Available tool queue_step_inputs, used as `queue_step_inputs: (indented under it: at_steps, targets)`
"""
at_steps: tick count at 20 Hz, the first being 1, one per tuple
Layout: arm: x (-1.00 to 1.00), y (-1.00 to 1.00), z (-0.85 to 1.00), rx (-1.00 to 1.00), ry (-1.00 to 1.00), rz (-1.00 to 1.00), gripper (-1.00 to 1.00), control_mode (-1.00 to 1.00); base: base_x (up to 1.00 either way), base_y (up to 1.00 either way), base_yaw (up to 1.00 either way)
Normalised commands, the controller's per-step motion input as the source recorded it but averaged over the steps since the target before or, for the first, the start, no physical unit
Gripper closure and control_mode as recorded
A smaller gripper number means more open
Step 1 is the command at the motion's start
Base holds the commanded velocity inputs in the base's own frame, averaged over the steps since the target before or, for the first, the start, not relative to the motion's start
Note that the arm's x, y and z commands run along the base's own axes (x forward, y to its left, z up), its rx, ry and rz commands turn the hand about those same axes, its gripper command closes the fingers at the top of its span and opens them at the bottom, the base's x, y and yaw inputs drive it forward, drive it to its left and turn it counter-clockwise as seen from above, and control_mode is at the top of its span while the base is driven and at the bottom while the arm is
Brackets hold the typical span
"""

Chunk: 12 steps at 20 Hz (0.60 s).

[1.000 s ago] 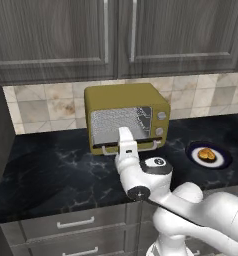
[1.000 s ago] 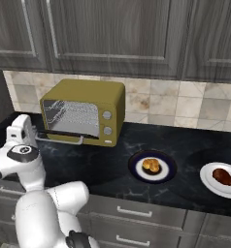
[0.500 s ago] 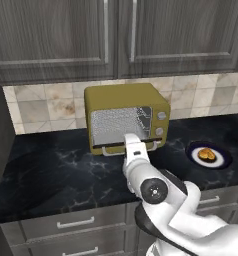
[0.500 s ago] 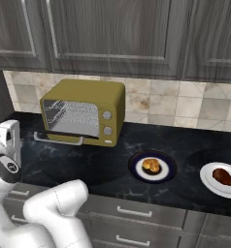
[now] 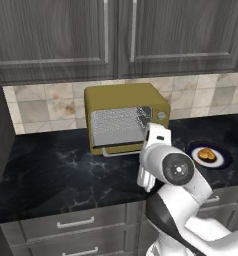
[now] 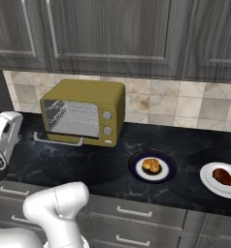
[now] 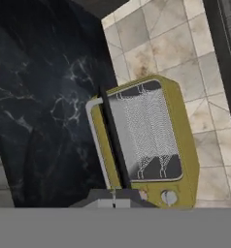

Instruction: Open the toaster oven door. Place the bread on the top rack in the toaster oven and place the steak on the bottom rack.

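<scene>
The arm [image 5: 173,170] has drawn back from the oven [image 6: 88,89] toward the front edge of the worktop [image 6: 195,150] over the last second, while the oven, the plates and the food have stayed put. The jaws are clenched together at the bottom of the hand view and carry nothing. At the left, the oven door [image 7: 112,140] already hangs dropped open, its pale bar handle [image 6: 59,141] standing out in front of the oven's lower edge and the grey mesh inside laid bare; the two racks cannot be told apart against that mesh. So the opening step looks done, and the retreat reads as the arm clearing away to go and fetch the food. To the right of the oven, well apart from it, the bread [image 6: 151,165] sits on a dark-rimmed plate [image 6: 137,162]. Further right again, the steak [image 6: 222,176] lies on a white plate [image 6: 207,181]. Both pieces are untouched, so neither rack has been loaded. No brand, label or writing can be read anywhere: the oven's yellow casing is plain, and its two white knobs [image 6: 107,122] show no legible marks.
</scene>
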Motion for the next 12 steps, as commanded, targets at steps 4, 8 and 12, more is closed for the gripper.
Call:
queue_step_inputs:
  at_steps: [4,8,12]
  targets:
    - [0.0,-0.3,0.04,0.4,0.22,-0.13,1.0,-1.0,0.0,0.0,0.0]
    - [0.0,-0.17,0.05,0.3,0.17,-0.21,1.0,-1.0,0.0,0.0,0.0]
    - [0.0,-0.4,0.08,0.31,0.18,-0.14,1.0,-1.0,0.0,0.0,0.0]
